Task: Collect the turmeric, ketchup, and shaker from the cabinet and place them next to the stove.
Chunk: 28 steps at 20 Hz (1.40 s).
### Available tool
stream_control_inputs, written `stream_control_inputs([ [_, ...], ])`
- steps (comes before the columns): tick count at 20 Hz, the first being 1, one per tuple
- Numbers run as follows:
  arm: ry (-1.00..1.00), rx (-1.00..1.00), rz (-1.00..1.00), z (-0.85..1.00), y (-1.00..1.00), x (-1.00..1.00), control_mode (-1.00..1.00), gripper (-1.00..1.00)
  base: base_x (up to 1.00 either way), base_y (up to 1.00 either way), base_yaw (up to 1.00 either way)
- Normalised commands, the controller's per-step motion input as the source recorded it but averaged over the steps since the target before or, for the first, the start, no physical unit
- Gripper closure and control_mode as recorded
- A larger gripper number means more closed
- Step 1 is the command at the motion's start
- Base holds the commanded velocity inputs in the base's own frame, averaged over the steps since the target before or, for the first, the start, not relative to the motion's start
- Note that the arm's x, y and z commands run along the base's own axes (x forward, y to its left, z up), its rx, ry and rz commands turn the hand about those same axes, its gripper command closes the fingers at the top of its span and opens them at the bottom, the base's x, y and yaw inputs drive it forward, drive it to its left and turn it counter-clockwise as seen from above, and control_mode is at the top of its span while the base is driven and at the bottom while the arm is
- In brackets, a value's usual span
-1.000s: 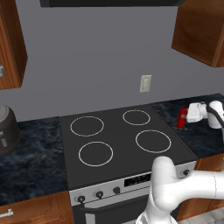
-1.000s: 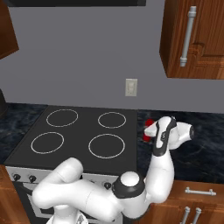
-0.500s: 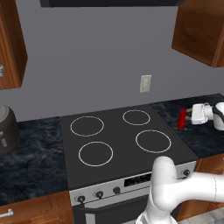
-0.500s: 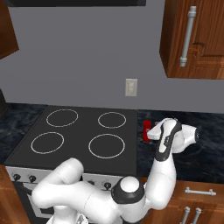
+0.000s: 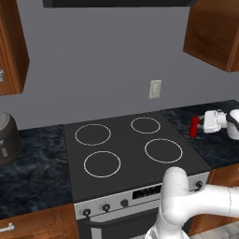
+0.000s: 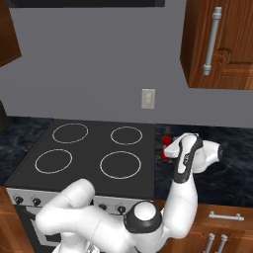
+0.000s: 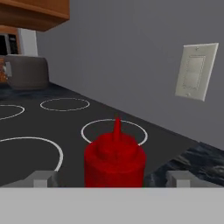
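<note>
The ketchup (image 5: 194, 126), a small red bottle, stands upright on the dark counter just right of the stove (image 5: 122, 150). My gripper (image 5: 201, 124) is level with it from the right, open. In the hand view the ketchup (image 7: 114, 158) sits between the two fingertips (image 7: 42, 178) with a gap on each side. From the right base view my hand covers most of the ketchup (image 6: 166, 143), and the gripper (image 6: 168, 149) is at the stove's (image 6: 89, 148) right edge. The cabinet (image 6: 225, 47) hangs above to the right, door closed, with its grey bar handle (image 6: 212, 40).
A wall outlet (image 5: 155, 88) is behind the stove. A grey toaster (image 5: 6, 138) stands on the counter (image 5: 37, 163) at far left. Another wall cabinet (image 5: 10, 46) hangs upper left. Drawers with handles (image 6: 225, 216) sit below the right counter (image 6: 232, 163).
My hand has drawn back slightly to the right from the ketchup. The bottle has stayed standing in the same spot on the counter.
</note>
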Motion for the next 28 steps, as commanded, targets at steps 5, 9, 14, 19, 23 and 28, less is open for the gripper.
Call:
stream_control_inputs([
  [5,-0.02,0.00,-0.01,0.26,0.02,-0.08,-1.00,-1.00,0.00,0.00,0.00],
  [9,-0.05,0.00,-0.03,0.42,0.00,-0.31,-1.00,-1.00,0.00,0.00,0.00],
  [14,-0.07,0.00,-0.03,0.45,0.00,-0.50,-1.00,-1.00,0.00,0.00,0.00],
  [19,-0.04,0.00,-0.06,0.37,0.19,-0.74,-1.00,-1.00,0.00,0.00,0.00],
  [23,0.00,-0.02,-0.13,0.40,0.53,-0.81,-1.00,-1.00,0.00,0.00,0.00],
  [28,0.00,-0.06,-0.18,0.40,0.79,-0.77,-1.00,-1.00,0.00,0.00,0.00],
])
